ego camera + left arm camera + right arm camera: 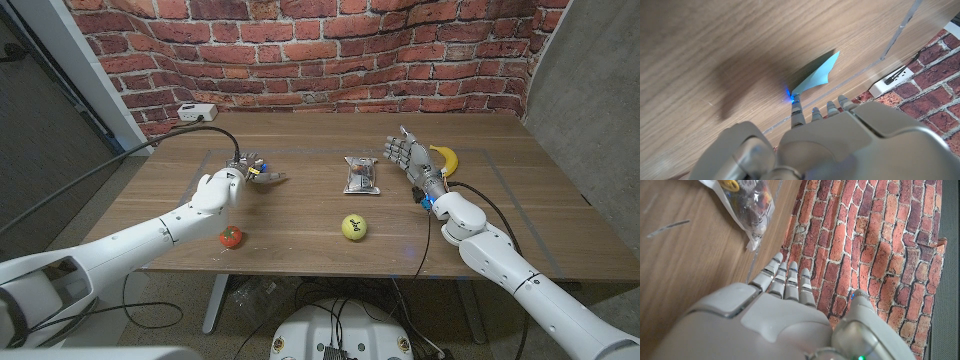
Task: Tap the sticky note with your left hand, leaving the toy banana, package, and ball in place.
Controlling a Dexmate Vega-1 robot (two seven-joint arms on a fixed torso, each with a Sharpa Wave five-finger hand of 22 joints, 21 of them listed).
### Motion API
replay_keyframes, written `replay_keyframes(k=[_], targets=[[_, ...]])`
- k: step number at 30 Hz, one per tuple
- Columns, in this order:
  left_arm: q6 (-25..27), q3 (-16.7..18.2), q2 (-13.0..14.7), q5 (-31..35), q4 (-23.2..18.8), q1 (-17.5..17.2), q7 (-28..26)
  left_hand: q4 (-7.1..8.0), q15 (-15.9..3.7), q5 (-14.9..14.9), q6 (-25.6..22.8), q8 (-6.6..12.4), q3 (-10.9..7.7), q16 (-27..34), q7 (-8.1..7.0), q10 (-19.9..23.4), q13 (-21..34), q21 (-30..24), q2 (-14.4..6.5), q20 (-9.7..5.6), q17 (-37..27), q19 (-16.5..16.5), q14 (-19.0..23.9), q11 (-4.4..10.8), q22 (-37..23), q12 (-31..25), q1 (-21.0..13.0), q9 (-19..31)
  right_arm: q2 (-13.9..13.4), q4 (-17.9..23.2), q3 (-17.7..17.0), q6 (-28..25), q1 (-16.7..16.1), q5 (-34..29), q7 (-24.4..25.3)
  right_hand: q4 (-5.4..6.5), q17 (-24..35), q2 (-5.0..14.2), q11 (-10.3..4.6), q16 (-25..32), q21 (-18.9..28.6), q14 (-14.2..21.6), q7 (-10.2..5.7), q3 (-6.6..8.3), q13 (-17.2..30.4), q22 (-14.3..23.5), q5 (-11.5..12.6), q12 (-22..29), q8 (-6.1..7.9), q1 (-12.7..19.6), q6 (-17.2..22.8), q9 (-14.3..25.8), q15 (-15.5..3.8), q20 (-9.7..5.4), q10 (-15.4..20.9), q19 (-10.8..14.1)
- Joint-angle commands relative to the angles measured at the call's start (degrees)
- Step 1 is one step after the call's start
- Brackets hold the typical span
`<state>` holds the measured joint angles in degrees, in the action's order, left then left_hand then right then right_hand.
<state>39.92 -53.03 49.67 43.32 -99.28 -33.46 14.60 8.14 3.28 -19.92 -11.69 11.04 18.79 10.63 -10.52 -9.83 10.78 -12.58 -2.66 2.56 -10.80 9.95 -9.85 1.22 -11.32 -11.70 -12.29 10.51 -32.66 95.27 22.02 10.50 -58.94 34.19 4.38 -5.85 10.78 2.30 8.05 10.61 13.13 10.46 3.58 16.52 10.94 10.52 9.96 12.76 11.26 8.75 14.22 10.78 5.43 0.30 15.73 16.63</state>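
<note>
Blue, the sticky note [816, 75] is seen on the desk [300, 215] towards its far left corner, its edge met by a fingertip [795, 103] of the left hand [228, 186], fingers extended. The right hand [408, 155] is raised beside the package [360, 175], fingers straight and together.

- Both arms are clad in smooth white shells, jointed in rounded segments.
- The left hand [243, 172] and right hand [408, 155] are built of grey metallic segmented fingers.
- Black cables are routed along each wrist.
- A blue light is seen at a left fingertip [788, 94].
</note>
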Motion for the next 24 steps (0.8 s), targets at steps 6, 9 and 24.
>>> replay_keyframes(k=[6,9,24], targets=[[2.80,-0.72,-0.18,-1.25,-1.71,-0.62,0.47,-0.14,0.11,-0.42,-1.15,0.39,-0.24,0.53,0.13,-10.77,0.24,-0.31,-0.22,-0.20,-0.16,23.58,-16.35,-0.55,-0.25,-0.34,-0.28,0.18,-0.07,-0.41,0.37,0.01,0.62,0.35,-1.18,0.04,0.10,0.15,-0.09,0.21,-0.05,0.31,-0.11,0.13,0.11,0.31,0.16,0.20,0.11,-0.24,0.10,0.20,0.03,0.15,0.67,-0.09],[3.21,-0.93,-0.15,-1.25,-1.89,-0.29,0.85,-0.15,0.17,-0.43,-1.16,0.38,-0.26,0.55,0.12,-10.61,0.24,-0.34,-0.26,-0.18,-0.16,23.52,-16.28,-0.65,-0.24,-0.41,-0.29,0.18,-0.28,-0.07,0.14,-0.11,0.39,0.51,-1.03,0.06,0.11,0.15,-0.09,0.23,-0.08,0.35,-0.11,0.11,0.11,0.31,0.16,0.17,0.11,-0.30,0.10,0.20,0.08,0.16,0.60,-0.11],[5.25,1.47,1.83,-4.68,-5.25,1.20,1.51,-0.21,0.78,-0.45,0.32,-0.18,-0.34,0.68,-0.08,-10.37,0.24,-0.55,-0.56,0.04,-0.15,23.07,-15.71,-1.60,-0.22,-0.52,-0.31,0.19,-0.56,0.34,-0.15,-0.04,-0.38,0.80,-0.95,0.11,0.12,0.11,-0.08,0.20,-0.16,0.29,-0.17,0.01,0.11,0.31,0.16,0.18,0.12,-0.49,0.15,0.20,0.09,0.18,0.67,-0.12]])
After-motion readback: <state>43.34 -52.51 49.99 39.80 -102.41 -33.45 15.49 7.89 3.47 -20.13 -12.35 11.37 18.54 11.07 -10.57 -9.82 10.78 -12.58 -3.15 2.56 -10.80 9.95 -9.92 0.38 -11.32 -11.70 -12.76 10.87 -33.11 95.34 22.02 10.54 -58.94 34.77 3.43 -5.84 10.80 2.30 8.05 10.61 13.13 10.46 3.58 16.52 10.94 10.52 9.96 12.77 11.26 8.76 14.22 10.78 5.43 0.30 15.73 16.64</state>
